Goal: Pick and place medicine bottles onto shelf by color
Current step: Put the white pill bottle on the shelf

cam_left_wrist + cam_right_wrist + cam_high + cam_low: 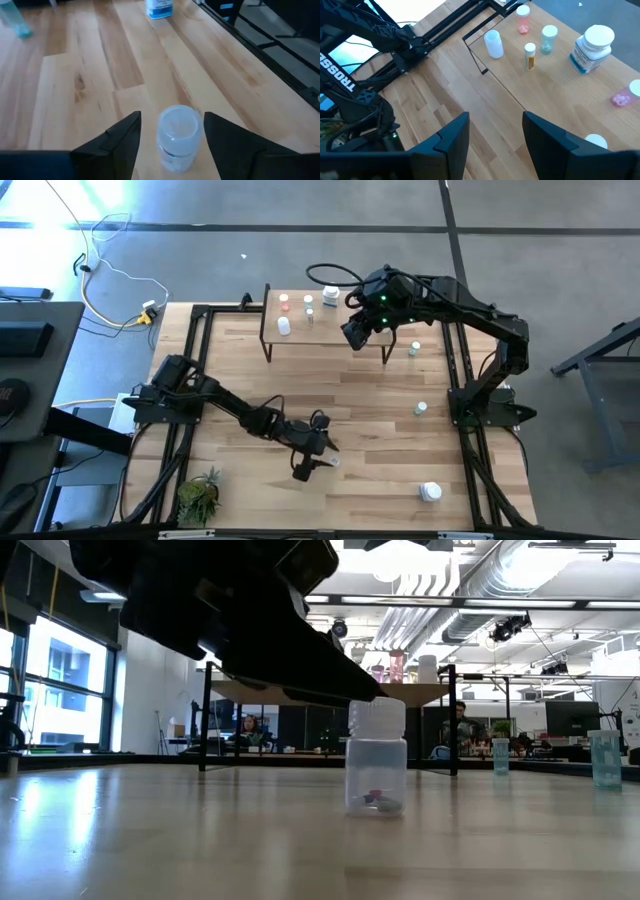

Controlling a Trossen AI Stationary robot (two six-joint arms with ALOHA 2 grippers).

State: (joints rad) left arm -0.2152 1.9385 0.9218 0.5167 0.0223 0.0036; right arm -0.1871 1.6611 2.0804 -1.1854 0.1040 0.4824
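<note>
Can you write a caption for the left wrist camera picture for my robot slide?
The left gripper, open, straddles a small white-capped bottle standing on the table.

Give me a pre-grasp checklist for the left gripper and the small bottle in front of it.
1. Left gripper open: ok.
2. White-capped bottle between its fingers: ok.
3. Bottle upright on the table: ok.
4. Fingers already touching the bottle: cannot tell.
5. Right gripper away, over the shelf: ok.
6. Free room on the shelf: ok.
</note>
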